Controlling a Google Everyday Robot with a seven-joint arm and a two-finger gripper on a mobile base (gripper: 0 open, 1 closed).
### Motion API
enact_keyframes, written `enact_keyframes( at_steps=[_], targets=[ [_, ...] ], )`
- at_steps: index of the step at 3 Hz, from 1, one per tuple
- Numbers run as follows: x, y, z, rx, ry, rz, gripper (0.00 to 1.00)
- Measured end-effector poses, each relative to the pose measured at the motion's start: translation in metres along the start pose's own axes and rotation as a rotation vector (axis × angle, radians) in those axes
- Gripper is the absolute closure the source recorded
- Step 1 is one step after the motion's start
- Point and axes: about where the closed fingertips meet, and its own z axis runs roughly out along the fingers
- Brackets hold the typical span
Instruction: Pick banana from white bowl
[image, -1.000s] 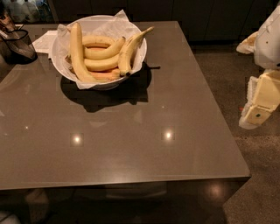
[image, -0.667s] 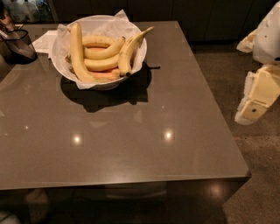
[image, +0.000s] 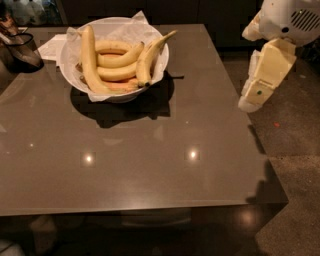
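Note:
The white bowl (image: 116, 96), lined with crumpled white paper, stands at the far left part of the dark table (image: 150, 155). Several yellow bananas lie in it: a long banana (image: 89, 57) along the left side, a curved banana (image: 150, 55) leaning on the right rim, and more between them. My gripper (image: 249, 103) hangs off the table's right edge, cream-coloured and pointing down. It is well to the right of the bowl, apart from it, and holds nothing.
A dark mesh basket (image: 20, 50) sits at the table's far left corner, with a white napkin (image: 52, 47) beside it. The table's right edge (image: 250, 130) runs just below the gripper, with speckled floor (image: 295, 165) beyond.
The gripper has moved up and to the left, from over the floor toward the table's right edge. The bowl and bananas have not moved.

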Motion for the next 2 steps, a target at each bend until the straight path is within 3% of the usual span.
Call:
enact_keyframes(
  at_steps=[2],
  targets=[
    [-0.023, -0.007, 0.002, 0.016, -0.055, -0.011, 0.0]
  ],
)
